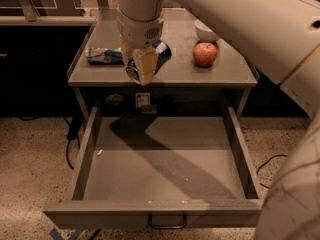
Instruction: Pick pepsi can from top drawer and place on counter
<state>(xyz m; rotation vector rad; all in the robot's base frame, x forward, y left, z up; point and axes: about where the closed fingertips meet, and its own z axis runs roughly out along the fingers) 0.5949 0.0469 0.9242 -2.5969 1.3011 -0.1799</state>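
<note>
My gripper (142, 64) hangs from the big white arm and is shut on the pepsi can (159, 54), a blue can with a silver end, held tilted on its side. The can is in the air over the front edge of the counter (220, 74), above the back of the top drawer. The top drawer (165, 169) is pulled wide open below and holds nothing; its dark handle (167, 223) shows at the front.
On the counter lie a blue-and-silver snack packet (103, 55) at the left, a red apple (205, 54) and a white bowl (205, 31) at the right. My arm fills the upper right. Cables lie on the speckled floor on both sides.
</note>
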